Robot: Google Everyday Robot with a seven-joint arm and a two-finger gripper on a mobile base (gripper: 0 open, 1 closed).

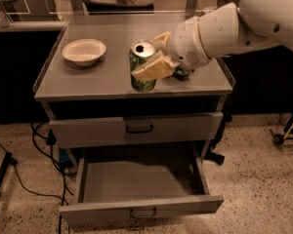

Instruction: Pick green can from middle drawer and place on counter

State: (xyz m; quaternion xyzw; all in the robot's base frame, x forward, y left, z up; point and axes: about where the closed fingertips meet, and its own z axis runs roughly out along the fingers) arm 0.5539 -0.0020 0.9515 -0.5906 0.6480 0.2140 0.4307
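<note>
The green can [142, 80], with a silver top and pull-tab, stands upright at the front centre of the counter [102, 82]. I cannot tell whether its base touches the surface or hangs just above it. My gripper [145, 57] reaches in from the right on a thick white arm and is shut on the can, one tan finger [154, 67] across its front and the other behind its top. The middle drawer [136, 182] is pulled open below and its floor is bare. Its small handle [142, 212] is at the front.
A white bowl [84, 51] sits on the counter's left side. The green snack bag [183, 73] is mostly hidden behind my gripper. The upper drawer [139, 128] is shut. Cables [39, 145] lie on the floor to the left.
</note>
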